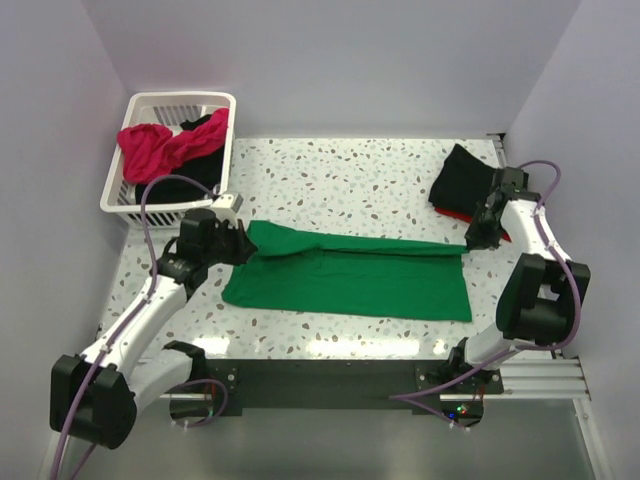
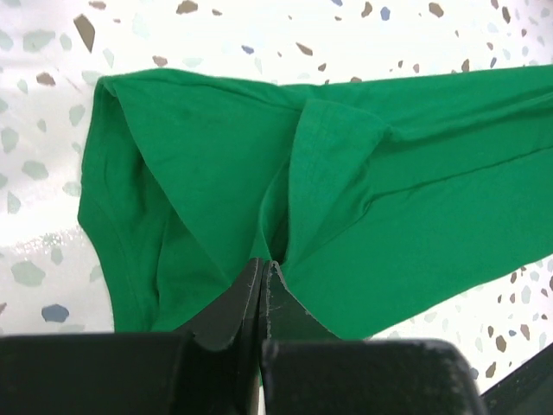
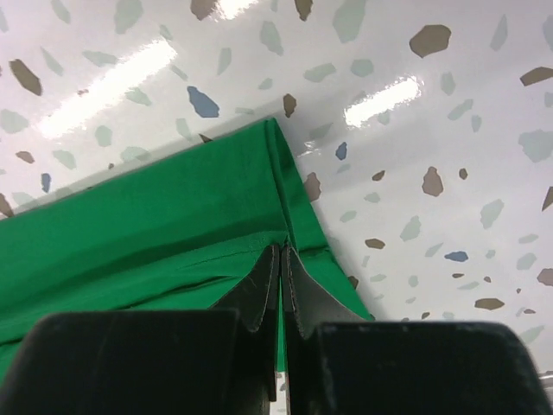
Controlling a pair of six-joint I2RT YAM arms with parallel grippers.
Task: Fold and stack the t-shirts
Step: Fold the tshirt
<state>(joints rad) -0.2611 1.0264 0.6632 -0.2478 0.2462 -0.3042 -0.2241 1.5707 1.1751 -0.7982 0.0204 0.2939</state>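
Note:
A bright green t-shirt [image 1: 350,280] lies stretched across the table's middle, its far edge lifted and folded over toward the near side. My left gripper [image 1: 243,243] is shut on the shirt's left end, cloth pinched between its tips [image 2: 263,264]. My right gripper [image 1: 469,244] is shut on the shirt's right end [image 3: 283,249], green cloth [image 3: 155,225] bunched at its tips. A folded black t-shirt [image 1: 462,180] lies at the back right over a red one [image 1: 458,214]. A magenta-pink shirt [image 1: 155,148] and a black one [image 1: 205,135] fill the basket.
The white slatted basket [image 1: 170,205] stands at the back left, close behind my left arm. The folded pile sits just behind my right gripper. The terrazzo table [image 1: 340,180] shows bare between them. Its near edge [image 1: 330,350] runs just below the green shirt.

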